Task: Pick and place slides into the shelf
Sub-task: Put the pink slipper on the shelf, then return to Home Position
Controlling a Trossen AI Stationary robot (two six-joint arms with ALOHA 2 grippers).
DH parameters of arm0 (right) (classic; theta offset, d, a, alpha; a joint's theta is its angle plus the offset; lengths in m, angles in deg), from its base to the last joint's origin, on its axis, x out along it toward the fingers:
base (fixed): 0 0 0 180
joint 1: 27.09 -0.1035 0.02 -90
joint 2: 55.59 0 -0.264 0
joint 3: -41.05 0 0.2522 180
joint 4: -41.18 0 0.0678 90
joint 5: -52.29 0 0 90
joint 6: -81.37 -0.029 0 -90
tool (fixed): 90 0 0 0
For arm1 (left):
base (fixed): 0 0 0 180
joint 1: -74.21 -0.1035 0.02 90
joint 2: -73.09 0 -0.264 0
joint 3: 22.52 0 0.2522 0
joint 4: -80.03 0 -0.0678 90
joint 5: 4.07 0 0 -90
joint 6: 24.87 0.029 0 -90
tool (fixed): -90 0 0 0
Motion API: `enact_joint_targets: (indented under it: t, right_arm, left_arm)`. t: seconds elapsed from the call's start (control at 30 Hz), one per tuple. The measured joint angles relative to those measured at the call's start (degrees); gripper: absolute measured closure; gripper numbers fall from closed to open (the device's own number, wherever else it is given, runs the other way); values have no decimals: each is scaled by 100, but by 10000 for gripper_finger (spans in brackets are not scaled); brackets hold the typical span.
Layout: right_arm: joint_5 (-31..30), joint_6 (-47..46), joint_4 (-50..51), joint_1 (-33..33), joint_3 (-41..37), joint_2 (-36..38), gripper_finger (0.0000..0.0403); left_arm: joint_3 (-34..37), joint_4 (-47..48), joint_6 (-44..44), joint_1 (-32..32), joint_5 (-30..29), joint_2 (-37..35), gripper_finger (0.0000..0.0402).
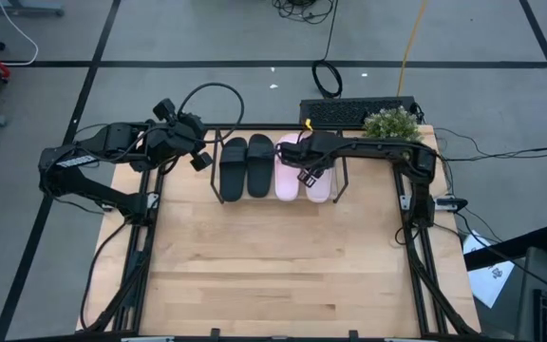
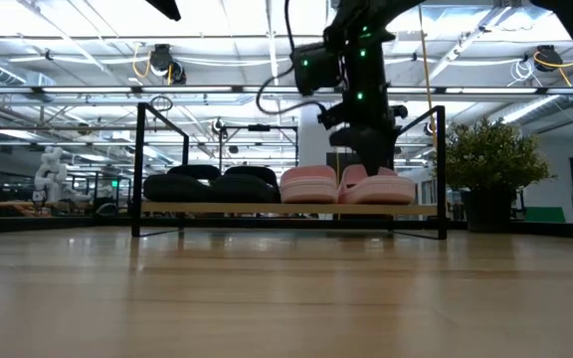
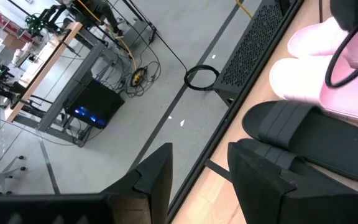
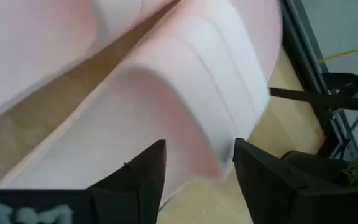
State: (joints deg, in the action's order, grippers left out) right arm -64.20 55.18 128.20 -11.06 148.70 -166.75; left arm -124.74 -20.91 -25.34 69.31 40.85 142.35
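The shelf (image 1: 218, 193) stands at the table's far edge, and all the slides lie side by side on its wooden board (image 2: 286, 209). The two black slides (image 1: 246, 166) are on the left and the two pink slides (image 1: 287, 173) on the right. My right gripper (image 1: 313, 171) is open, low over the rightmost pink slide (image 4: 185, 93), which fills its wrist view. In the low view this gripper (image 2: 369, 164) reaches down to that slide (image 2: 381, 189). My left gripper (image 3: 199, 168) is open and raised by the shelf's left end (image 1: 198, 157), apart from the black slides (image 3: 309, 134). My right gripper comes from above, with its open fingers (image 4: 143, 177) close over the side edge (image 4: 219, 158) of the rightmost pink slide, which lies flat on the shelf board. I cannot tell whether the fingers touch it.
A potted plant (image 1: 392, 123) and a black perforated box (image 1: 349, 112) sit just behind the shelf's right end. The shelf's thin black uprights (image 2: 139, 169) frame both ends. The wide wooden tabletop (image 1: 283, 266) stretches from the shelf to the near edge.
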Motion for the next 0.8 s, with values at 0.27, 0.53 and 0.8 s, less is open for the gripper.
enact_joint_targets:
  t: [0.27,0.53,0.8]
  right_arm:
    - [47,-33,-287,-2,0,624,224]
    - [489,-93,-1350,-44,-2,1437,225]
    - [724,625,-2941,-286,-2,2512,225]
  left_arm:
    - [0,-3,2,0,0,1,243]
    - [0,-2,255,-1,2,-1,243]
    - [0,91,310,0,-1,-175,243]
